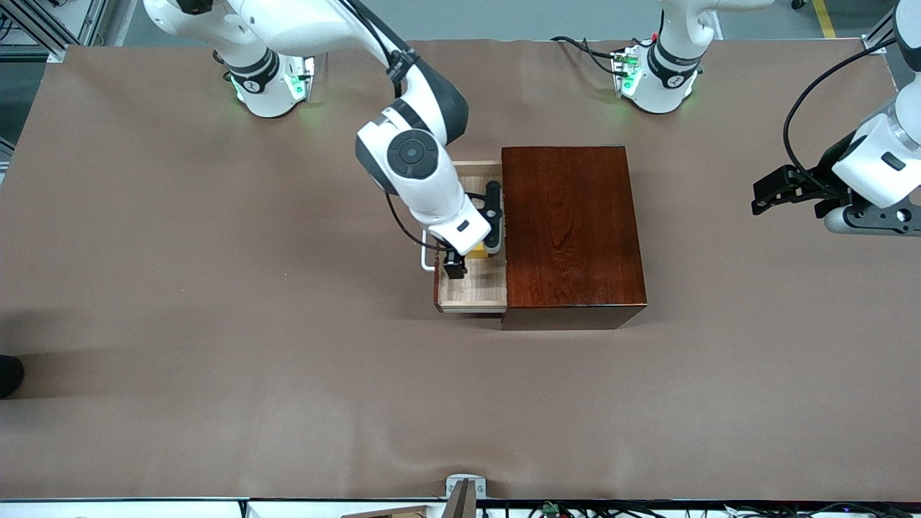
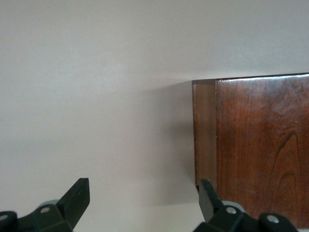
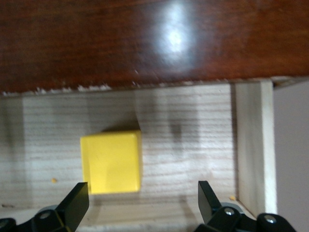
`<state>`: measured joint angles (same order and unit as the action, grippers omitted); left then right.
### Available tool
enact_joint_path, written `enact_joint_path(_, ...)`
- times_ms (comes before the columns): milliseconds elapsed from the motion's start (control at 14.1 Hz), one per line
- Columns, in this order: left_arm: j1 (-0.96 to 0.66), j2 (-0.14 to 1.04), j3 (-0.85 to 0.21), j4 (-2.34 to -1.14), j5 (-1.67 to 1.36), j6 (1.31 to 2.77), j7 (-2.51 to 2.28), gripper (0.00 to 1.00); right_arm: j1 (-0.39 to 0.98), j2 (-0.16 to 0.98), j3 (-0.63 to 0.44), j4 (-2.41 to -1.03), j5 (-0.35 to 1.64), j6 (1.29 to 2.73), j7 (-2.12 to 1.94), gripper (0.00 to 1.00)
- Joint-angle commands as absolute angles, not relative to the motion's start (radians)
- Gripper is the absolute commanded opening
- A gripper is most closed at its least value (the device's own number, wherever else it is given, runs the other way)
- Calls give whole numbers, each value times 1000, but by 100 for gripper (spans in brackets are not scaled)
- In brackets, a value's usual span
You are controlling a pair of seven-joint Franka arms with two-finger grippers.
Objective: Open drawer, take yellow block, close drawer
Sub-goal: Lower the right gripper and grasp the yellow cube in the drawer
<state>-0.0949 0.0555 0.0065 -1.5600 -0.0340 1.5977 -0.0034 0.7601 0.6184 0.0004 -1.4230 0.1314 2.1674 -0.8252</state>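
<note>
A: Where does your right gripper (image 1: pixel 471 259) stand?

B: It hangs over the open drawer (image 1: pixel 471 288), fingers spread apart and holding nothing. In your right wrist view the two dark fingertips (image 3: pixel 77 200) frame the pale wood floor of the drawer (image 3: pixel 193 145), and the yellow block (image 3: pixel 111 162) lies on that floor, nearer one fingertip than the other and touching neither.

A: And the block itself, relative to the box?

B: You see the yellow block (image 1: pixel 478 250) inside the drawer, close to the edge of the dark reddish-brown wooden box (image 1: pixel 568 230), largely covered by the gripper in the front view. The drawer is pulled out of the box toward the right arm's end of the table, and part of its white handle (image 1: pixel 427 257) shows at the drawer's outer end.

A: The left gripper?

B: Your left gripper (image 1: pixel 766 196) waits in the air, well apart from the box, toward the left arm's end of the table. Its fingers (image 2: pixel 77 195) are apart and hold nothing; the left wrist view shows a corner of the box (image 2: pixel 256 145) and the brown table cover (image 1: pixel 216 288).
</note>
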Motion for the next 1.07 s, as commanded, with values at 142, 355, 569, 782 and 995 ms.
enact_joint_path(142,-92,49,0,-1563,14,1605,26,100,791,640,-11,-1391,112,2155,-764,100)
enact_joint_path(355,-91,49,0,-1563,12,1605,26,100,811,650,-11,-1394,112,2155,-727,100)
enact_joint_path(569,-91,49,0,-1562,8,1605,26,100,818,660,-11,-1396,112,2155,-689,100)
enact_joint_path(782,-92,48,0,-1562,6,1605,25,100,830,667,-11,-1396,109,2157,-683,100)
enact_joint_path(995,-92,49,0,-1562,6,1605,25,100,833,667,-11,-1397,107,2157,-651,100)
